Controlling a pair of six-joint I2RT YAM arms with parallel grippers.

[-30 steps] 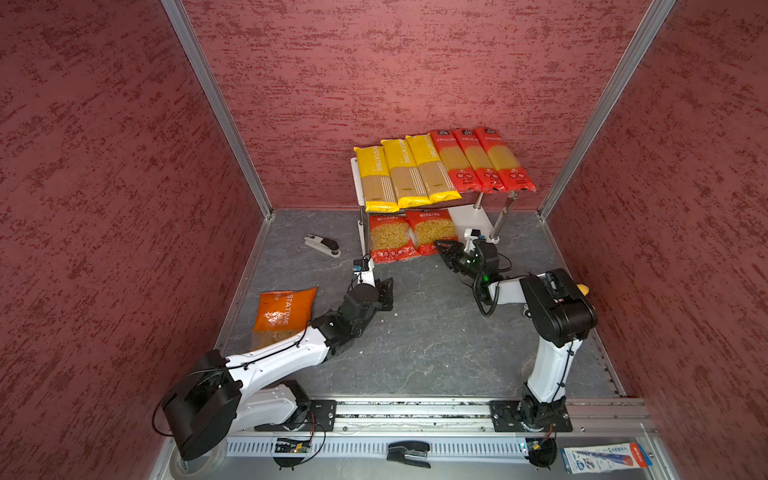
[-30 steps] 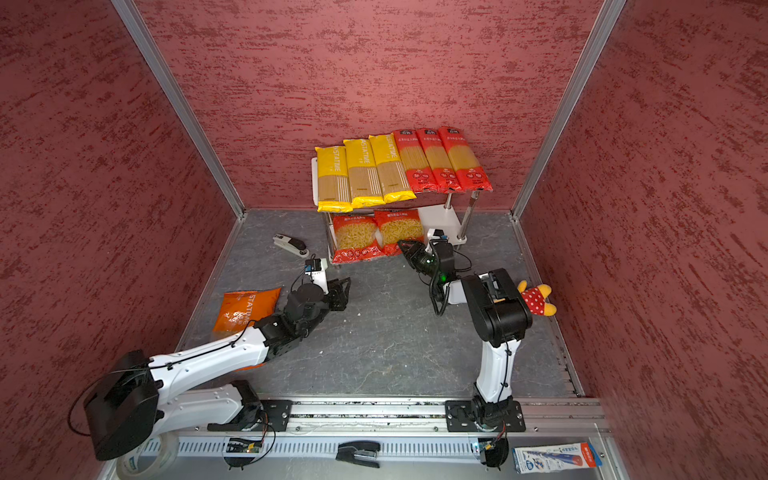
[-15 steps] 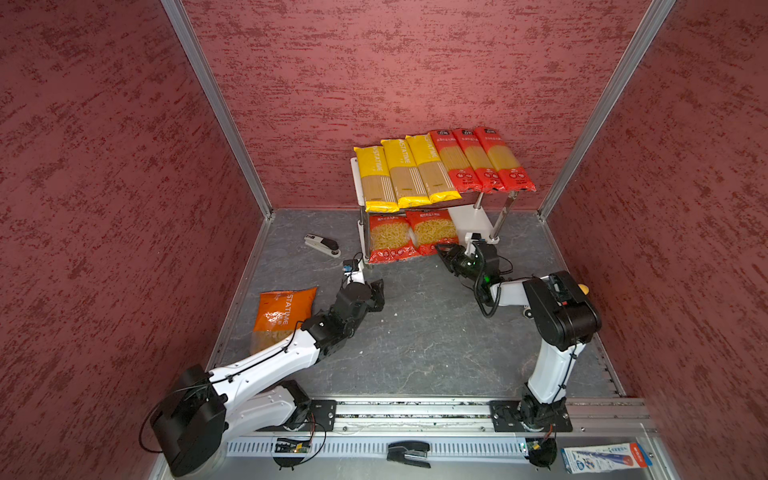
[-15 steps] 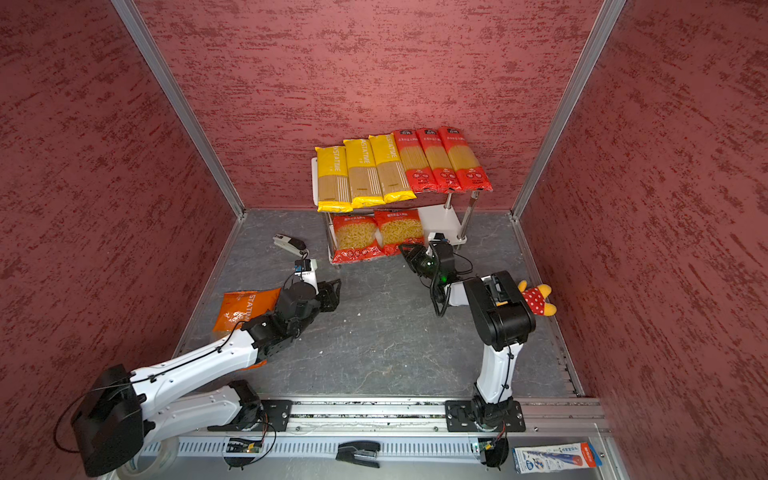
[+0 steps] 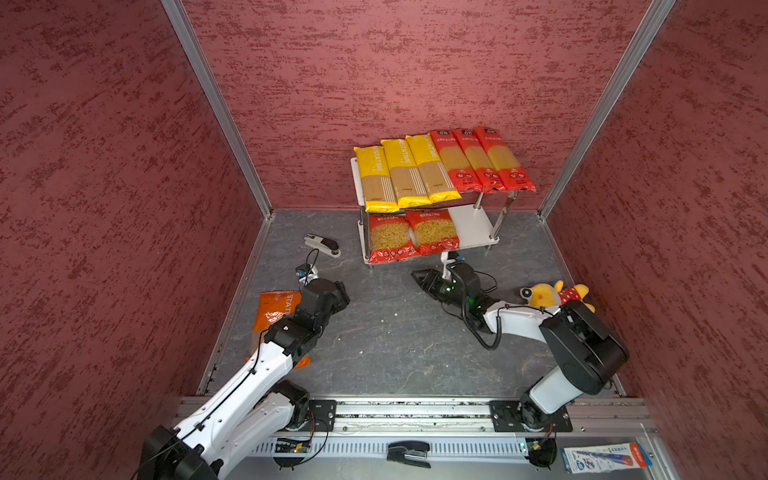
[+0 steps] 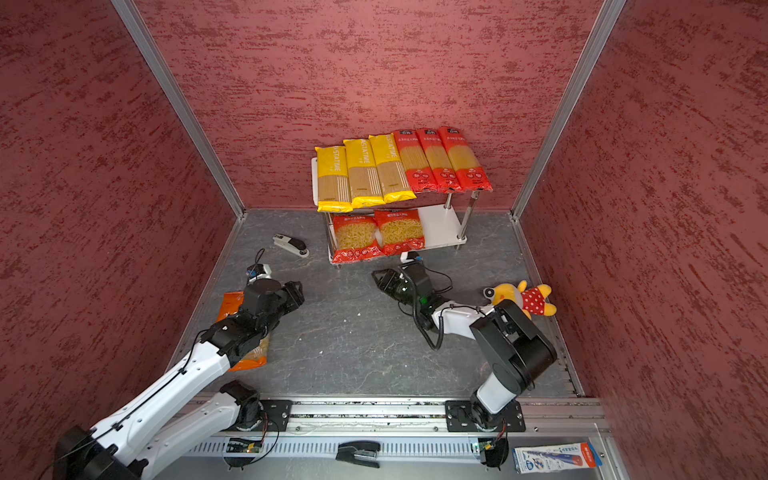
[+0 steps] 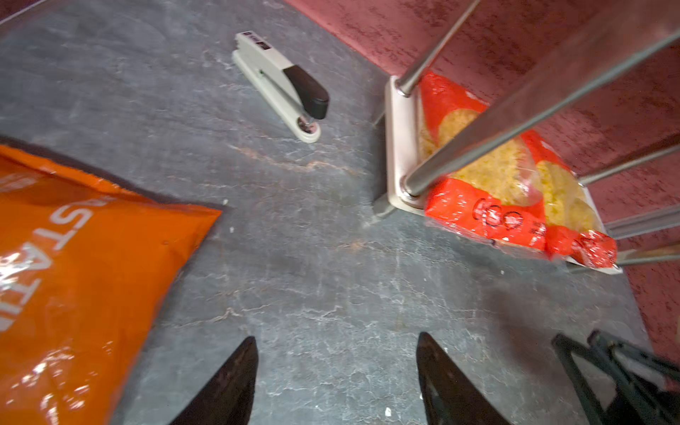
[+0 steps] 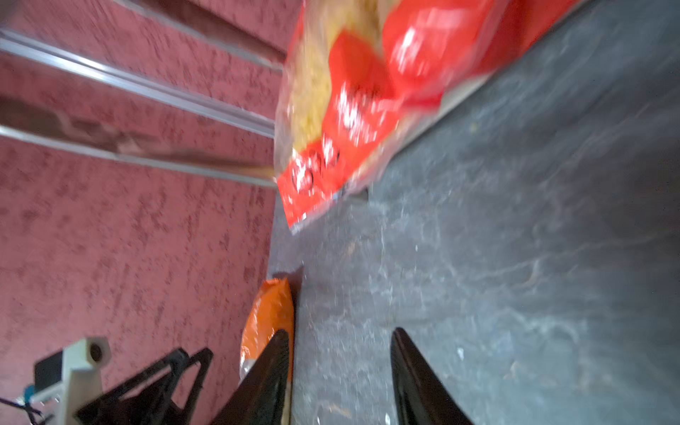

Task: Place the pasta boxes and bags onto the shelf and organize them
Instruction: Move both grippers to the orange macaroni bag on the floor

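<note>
Grippers noted first. Left gripper (image 7: 336, 336): black jaws are spread wide in the left wrist view, with only bare grey stone-patterned floor (image 7: 312, 257) seen between them. Nothing is held or touched. The flat orange plastic short-pasta bag (image 5: 276, 305) is seen just to one side of the jaws, apart from them. In both top views it lies on the floor by the left wall, partly hidden under the left arm.

Right gripper (image 8: 340, 330): black jaws are parted, less widely, and floor alone is seen between them; nothing is gripped. In a top view it is pointed leftward, low over the floor, just in front of the two-tier shelf of white boards and chrome posts (image 5: 471, 226).

Shelf contents: three long yellow spaghetti packs (image 5: 405, 172) and three long red spaghetti packs (image 5: 478, 160) are laid side by side on the upper board, ends overhanging its front edge. Two wide red short-pasta bags (image 5: 390, 239) are laid side by side on the left part of the lower board; bare white board shows to their right.

Other items: a grey-and-black stapler (image 5: 322, 245) on the floor left of the shelf; a yellow plush toy in a red dotted dress (image 5: 552, 293) beside the right arm.
</note>
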